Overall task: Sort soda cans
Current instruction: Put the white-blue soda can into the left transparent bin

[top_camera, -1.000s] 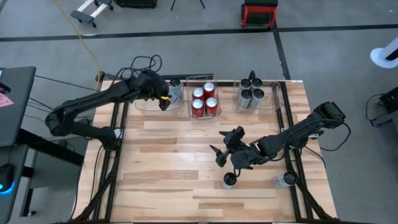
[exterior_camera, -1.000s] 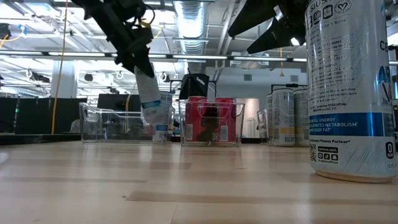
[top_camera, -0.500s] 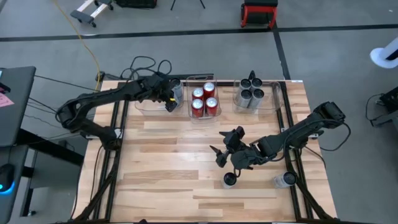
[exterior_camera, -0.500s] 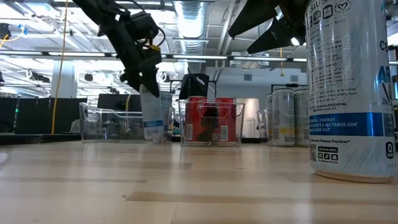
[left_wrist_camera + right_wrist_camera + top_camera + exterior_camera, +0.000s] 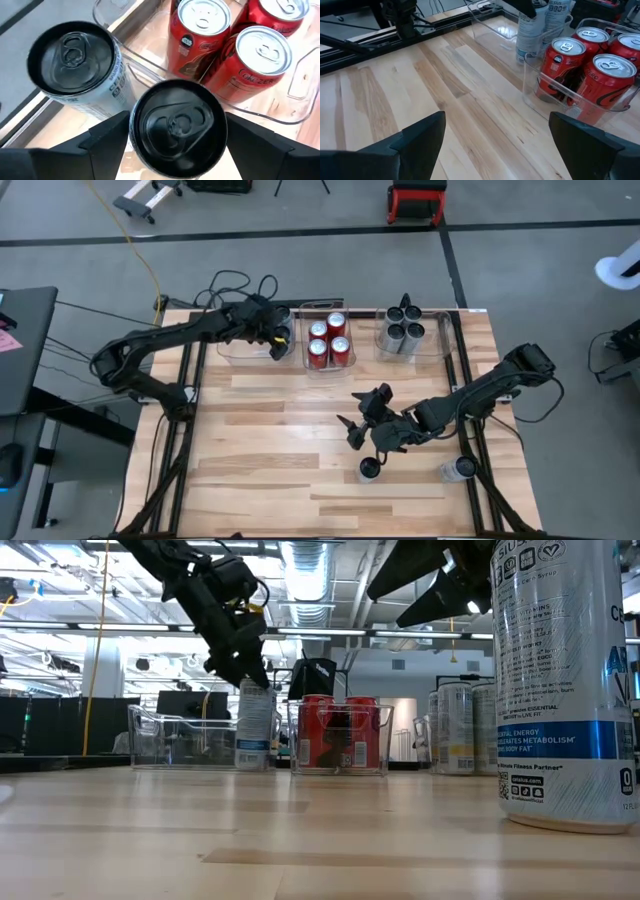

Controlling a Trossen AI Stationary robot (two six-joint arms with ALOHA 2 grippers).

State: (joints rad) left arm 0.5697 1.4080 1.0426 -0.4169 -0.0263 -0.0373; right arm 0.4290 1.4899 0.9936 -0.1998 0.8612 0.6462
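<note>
Left gripper (image 5: 176, 131) pinching dark-topped can (image 5: 176, 125), upright in clear bin (image 5: 240, 345) at table's far-left edge beside its twin (image 5: 74, 59). Best released gently, then lifted straight up. Right gripper (image 5: 362, 420) spread, mid-table.

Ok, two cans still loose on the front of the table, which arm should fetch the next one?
Right, probably. The right claw hangs open just behind the dark-topped can, with the silver can nearby. The left claw is across the table at the left bin, around a can.
</note>
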